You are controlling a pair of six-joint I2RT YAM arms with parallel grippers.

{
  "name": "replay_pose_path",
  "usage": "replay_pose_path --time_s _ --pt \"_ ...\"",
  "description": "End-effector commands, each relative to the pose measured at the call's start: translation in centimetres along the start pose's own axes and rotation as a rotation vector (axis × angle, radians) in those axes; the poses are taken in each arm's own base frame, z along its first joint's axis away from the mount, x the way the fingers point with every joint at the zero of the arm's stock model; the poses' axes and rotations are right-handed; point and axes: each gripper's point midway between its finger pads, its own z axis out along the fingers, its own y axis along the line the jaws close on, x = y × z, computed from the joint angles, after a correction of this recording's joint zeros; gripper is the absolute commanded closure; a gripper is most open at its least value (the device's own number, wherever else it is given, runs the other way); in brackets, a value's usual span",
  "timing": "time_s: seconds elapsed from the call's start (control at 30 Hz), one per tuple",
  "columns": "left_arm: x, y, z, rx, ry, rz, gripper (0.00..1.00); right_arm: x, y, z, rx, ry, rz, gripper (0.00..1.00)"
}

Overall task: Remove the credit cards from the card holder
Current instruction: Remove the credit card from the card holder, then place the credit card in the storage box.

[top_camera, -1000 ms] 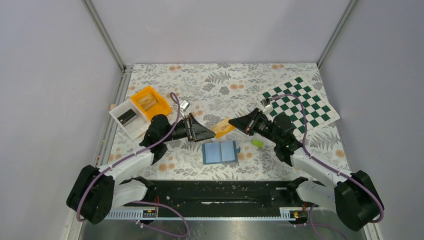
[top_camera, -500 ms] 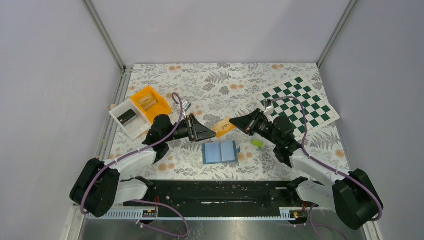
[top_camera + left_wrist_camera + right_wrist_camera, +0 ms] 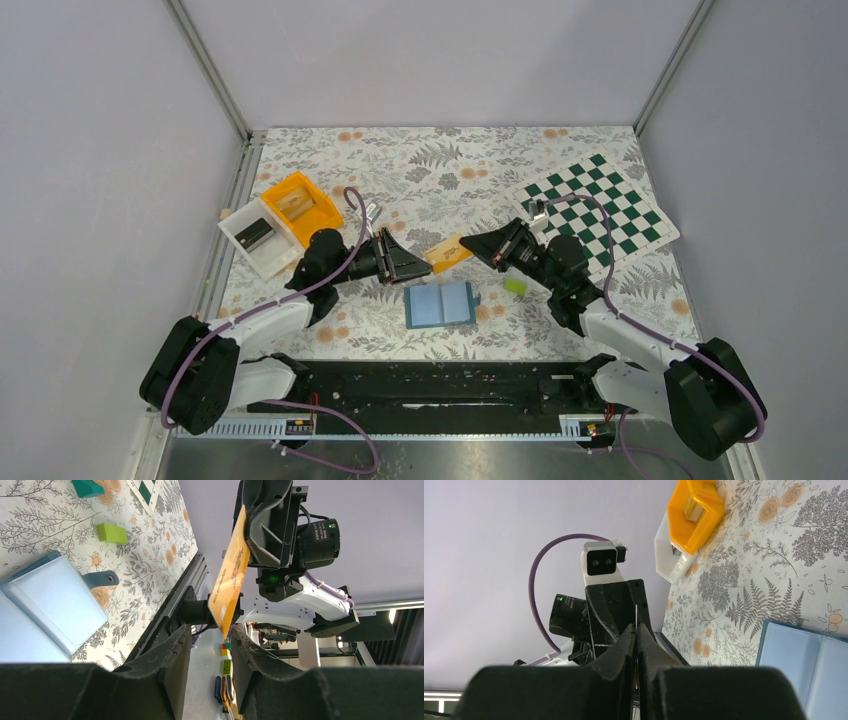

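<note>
The blue-teal card holder [image 3: 440,304] lies open and flat on the floral mat, also in the left wrist view [image 3: 47,610] and the right wrist view [image 3: 809,660]. My right gripper [image 3: 472,250] is shut on an orange-tan credit card [image 3: 447,252] and holds it in the air above the holder's far edge. In the left wrist view the card [image 3: 230,575] points its lower corner between the open jaws of my left gripper [image 3: 210,635], which do not press it. My left gripper [image 3: 425,263] faces the right one. A lime-green block [image 3: 515,286] lies right of the holder.
An orange bin [image 3: 300,204] and a white bin [image 3: 252,238] stand at the back left. A green-and-white chessboard mat [image 3: 600,208] lies at the back right. A small teal piece [image 3: 87,486] lies on the mat past the lime-green block. The black rail [image 3: 440,385] runs along the near edge.
My left arm has shifted slightly toward the card. The right gripper and the orange-tan card have stayed almost still.
</note>
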Motion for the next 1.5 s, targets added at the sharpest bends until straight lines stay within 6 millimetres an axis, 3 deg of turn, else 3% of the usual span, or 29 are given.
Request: replay_pose_path --time_s 0.0,0.1,0.3,0.4,0.57,0.73,0.87,0.93,0.97,1.0,1.03,1.3,1.47 --pt "-1.5 -2.4 0.4 0.063 -0.044 0.083 0.66 -0.3 0.5 0.2 -0.041 -0.021 0.018 0.93" --pt "-1.7 -2.7 0.4 0.071 -0.051 0.082 0.68 -0.2 0.2 0.2 -0.037 -0.021 0.026 0.93" --pt "-1.7 -3.0 0.6 0.098 -0.049 0.073 0.93 -0.2 -0.2 0.3 -0.034 -0.026 0.041 0.91" --pt "-1.7 -3.0 0.7 0.106 -0.05 0.065 1.0 -0.1 -0.4 0.3 -0.036 -0.023 0.044 0.89" --pt "-2.0 -3.2 0.6 0.135 -0.053 0.052 1.0 0.1 -1.0 0.2 -0.028 -0.021 0.047 0.79" --pt "-2.6 -3.0 0.3 0.125 -0.072 0.063 1.0 0.2 -1.5 0.0 -0.015 -0.026 0.04 0.57" --pt "-3.3 -2.6 -0.3 0.099 -0.094 0.073 1.0 0.0 -1.5 -0.4 -0.003 -0.041 0.016 0.49" --pt "-3.7 -2.2 -0.7 0.08 -0.106 0.076 1.0 -0.2 -1.2 -0.6 0.004 -0.048 -0.008 0.4" --pt "-4.3 -1.9 -1.1 0.062 -0.121 0.074 1.0 -0.3 -1.1 -0.8 0.011 -0.051 -0.023 0.36" --pt "-4.9 -1.5 -1.6 0.045 -0.137 0.072 1.0 -0.3 -1.0 -1.0 0.015 -0.05 -0.039 0.07" --pt "-5.6 -1.3 -2.2 0.03 -0.154 0.073 1.0 -0.3 -0.9 -1.2 0.019 -0.053 -0.056 0.01" --pt "-12.9 2.0 -9.2 -0.229 -0.323 0.09 1.0 0.8 -1.6 -2.9 0.089 0.016 -0.224 0.0" --pt "-17.9 5.6 -16.5 -0.479 -0.507 0.034 1.0 1.9 -2.7 -4.2 0.138 0.082 -0.312 0.01"
